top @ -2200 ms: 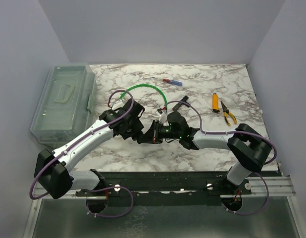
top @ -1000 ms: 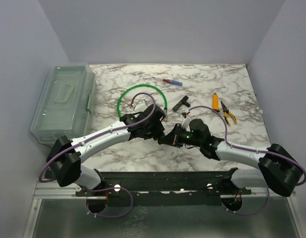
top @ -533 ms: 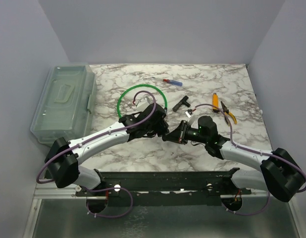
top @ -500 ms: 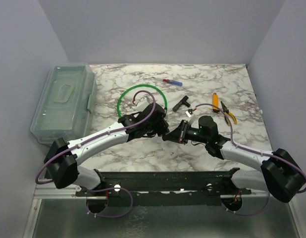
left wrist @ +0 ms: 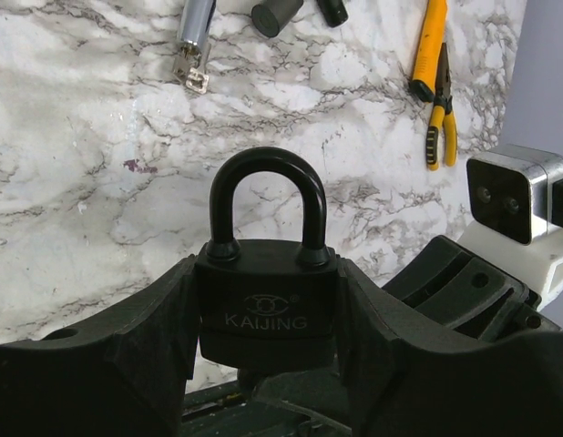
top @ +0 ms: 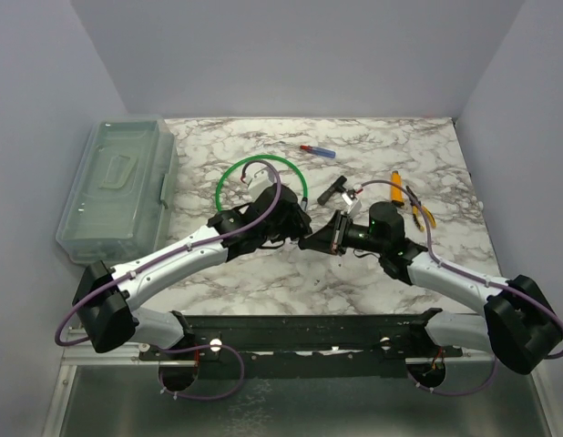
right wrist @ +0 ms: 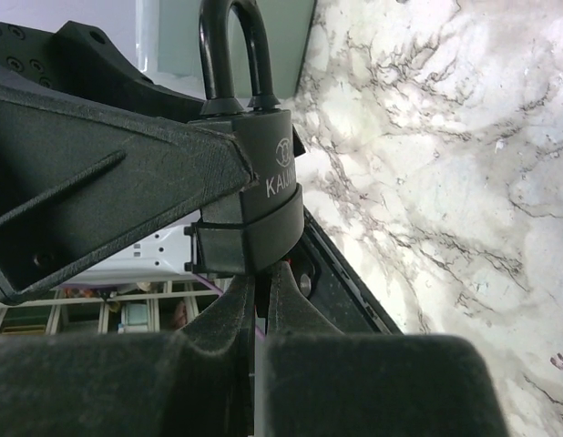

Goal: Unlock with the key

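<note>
A black padlock (left wrist: 268, 291) marked KAIJING sits clamped by its sides between the fingers of my left gripper (left wrist: 266, 273). Its shackle points away and both shackle legs are seated in the body. In the right wrist view the padlock (right wrist: 263, 196) hangs just above my right gripper (right wrist: 261, 278). That gripper is shut, with its tips pressed up under the padlock's bottom. The key shows only as a thin dark sliver between those tips. From above, the left gripper (top: 295, 232) and the right gripper (top: 322, 240) meet nose to nose over mid-table.
A green cable loop (top: 263, 173) lies behind the left gripper. A clear plastic box (top: 117, 191) stands at the left edge. A black T-handle tool (top: 334, 188), a yellow knife (top: 396, 187), yellow pliers (top: 418, 208) and a red-and-blue pen (top: 318, 150) lie at the back right.
Both grippers have stayed joined at the padlock and drifted slightly toward the back of the table. The right wrist has swung up and to the right. Neither gripper's jaws have changed.
</note>
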Available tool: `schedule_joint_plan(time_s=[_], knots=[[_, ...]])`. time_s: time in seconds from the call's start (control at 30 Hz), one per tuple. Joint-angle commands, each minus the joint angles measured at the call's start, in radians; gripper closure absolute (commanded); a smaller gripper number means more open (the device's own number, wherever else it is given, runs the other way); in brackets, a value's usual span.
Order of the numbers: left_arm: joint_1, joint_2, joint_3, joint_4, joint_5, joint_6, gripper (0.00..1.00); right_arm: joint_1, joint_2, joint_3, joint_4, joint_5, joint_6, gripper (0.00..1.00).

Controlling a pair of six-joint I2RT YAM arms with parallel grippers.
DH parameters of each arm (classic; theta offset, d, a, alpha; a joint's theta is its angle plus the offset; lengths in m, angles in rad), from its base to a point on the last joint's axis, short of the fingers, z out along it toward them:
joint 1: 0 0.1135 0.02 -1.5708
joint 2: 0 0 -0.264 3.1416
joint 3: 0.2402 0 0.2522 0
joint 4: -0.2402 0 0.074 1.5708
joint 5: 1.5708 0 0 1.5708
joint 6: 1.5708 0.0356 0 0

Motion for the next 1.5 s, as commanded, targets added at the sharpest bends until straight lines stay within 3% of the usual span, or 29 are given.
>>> schedule_joint_plan(time_s=[0.0, 0.73, 1.17, 1.47], knots=[[-0.065, -0.046, 0.049, -0.041, 0.187, 0.080, 1.00, -0.076, 0.009, 0.106, 0.017, 0.195, 0.013, 1.00], [-0.156, -0.060, 0.205, 0.110, 0.257, 0.299, 1.00, -0.151, -0.028, 0.350, 0.004, 0.126, -0.026, 1.00], [-0.252, -0.096, 0.143, 0.255, 0.322, 0.398, 1.00, -0.160, -0.087, 0.265, 0.209, 0.023, 0.001, 1.00], [-0.264, -0.111, 0.136, 0.266, 0.315, 0.405, 1.00, -0.162, -0.105, 0.286, 0.204, -0.004, -0.007, 1.00]])
